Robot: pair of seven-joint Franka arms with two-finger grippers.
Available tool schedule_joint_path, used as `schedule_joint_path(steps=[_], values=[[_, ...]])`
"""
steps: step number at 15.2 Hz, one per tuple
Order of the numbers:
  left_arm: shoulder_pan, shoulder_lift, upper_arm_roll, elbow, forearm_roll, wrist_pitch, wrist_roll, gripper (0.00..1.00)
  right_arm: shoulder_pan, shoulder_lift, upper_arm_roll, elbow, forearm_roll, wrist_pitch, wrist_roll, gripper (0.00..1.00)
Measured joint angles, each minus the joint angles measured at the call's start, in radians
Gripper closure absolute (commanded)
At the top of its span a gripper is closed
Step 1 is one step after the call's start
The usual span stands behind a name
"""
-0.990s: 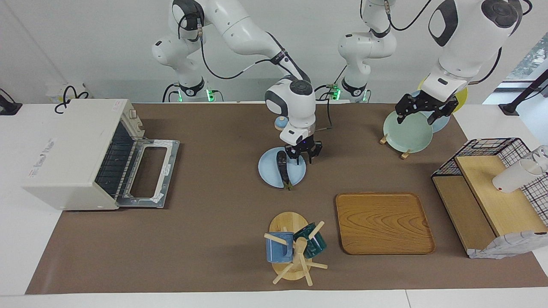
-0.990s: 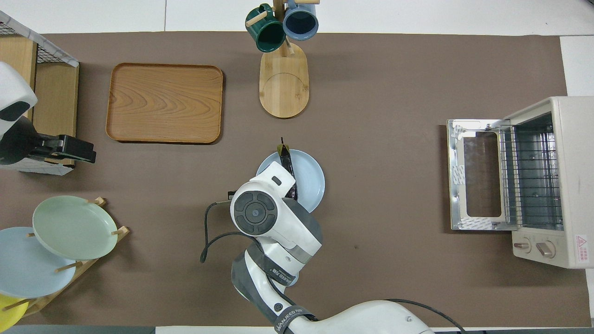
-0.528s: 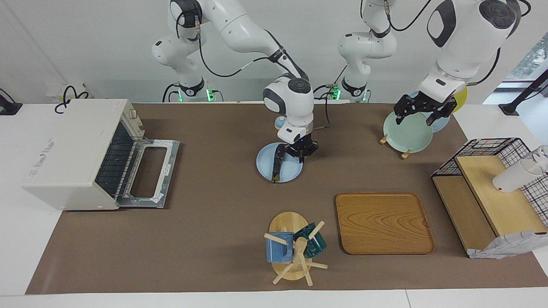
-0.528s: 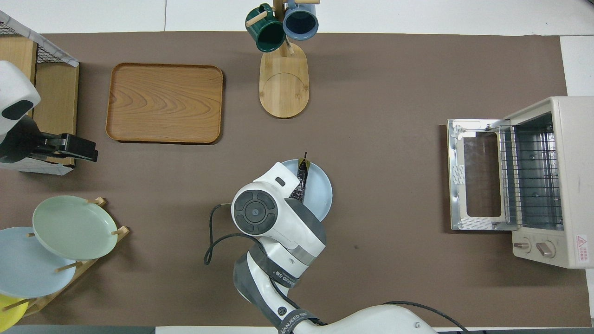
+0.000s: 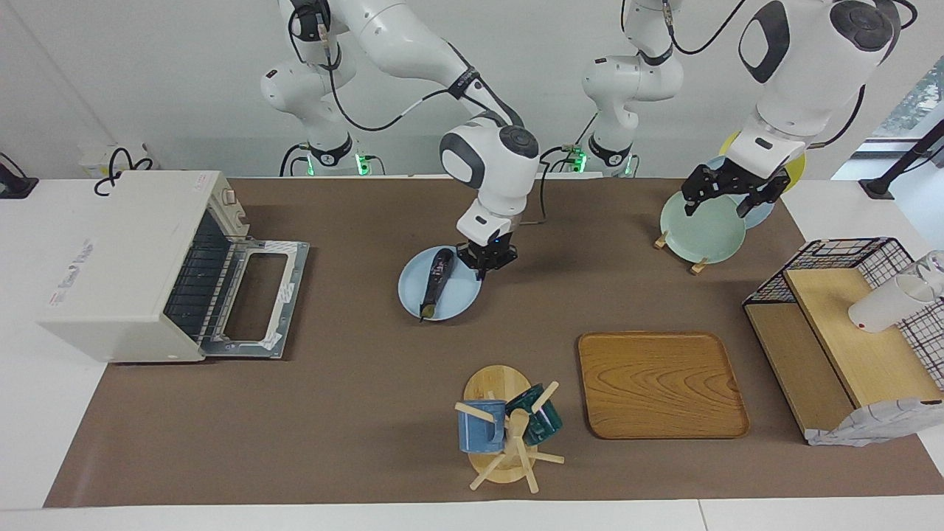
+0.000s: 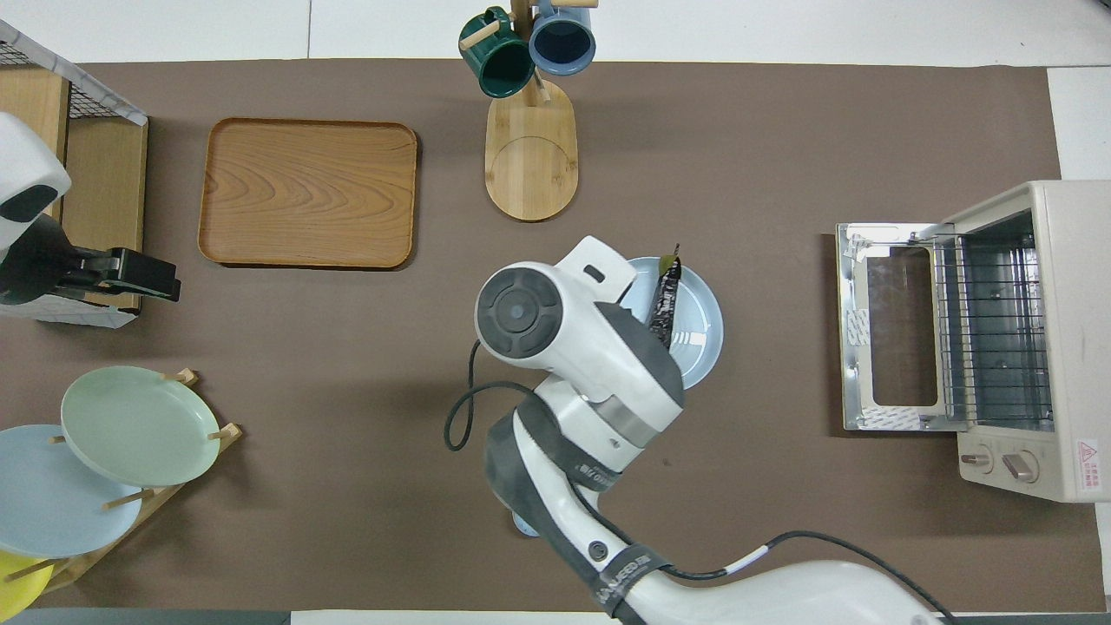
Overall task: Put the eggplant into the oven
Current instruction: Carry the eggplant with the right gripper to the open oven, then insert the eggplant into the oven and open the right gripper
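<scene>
The eggplant (image 5: pixel 436 274) lies on a light blue plate (image 5: pixel 450 302) in the middle of the table, its stem tip pointing away from the robots. My right gripper (image 5: pixel 484 263) is shut on the plate's rim at the side toward the left arm's end. The cream-white oven (image 5: pixel 118 258) stands at the right arm's end with its door (image 5: pixel 254 299) folded down and its wire rack showing. In the overhead view the right arm covers the gripper; the eggplant (image 6: pixel 665 295), plate (image 6: pixel 699 334) and oven (image 6: pixel 1041 338) show. My left gripper (image 5: pixel 726 198) waits open near the plate rack.
A wooden tray (image 5: pixel 660 383) and a mug tree (image 5: pixel 505 428) with two mugs lie farther from the robots than the plate. A plate rack with a green plate (image 5: pixel 700 228) and a wire-and-wood shelf (image 5: pixel 841 339) stand at the left arm's end.
My right gripper has closed on the plate's rim and carried the plate, with the eggplant on it, toward the oven. The left arm has barely moved.
</scene>
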Motion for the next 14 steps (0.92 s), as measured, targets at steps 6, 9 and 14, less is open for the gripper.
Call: schedule_joint_path(steps=[6, 9, 14], values=[[0.013, 0.000, -0.003, 0.000, 0.000, -0.001, -0.018, 0.00, -0.265, -0.221, -0.004, -0.181, -0.082, -0.099, -0.304, 1.00], [0.017, 0.000, -0.003, 0.000, 0.000, -0.001, -0.018, 0.00, -0.375, -0.295, -0.003, -0.263, -0.127, -0.114, -0.431, 1.00], [0.017, 0.000, -0.004, 0.000, 0.000, -0.002, -0.019, 0.00, -0.560, -0.349, -0.005, -0.370, -0.139, -0.029, -0.609, 1.00]])
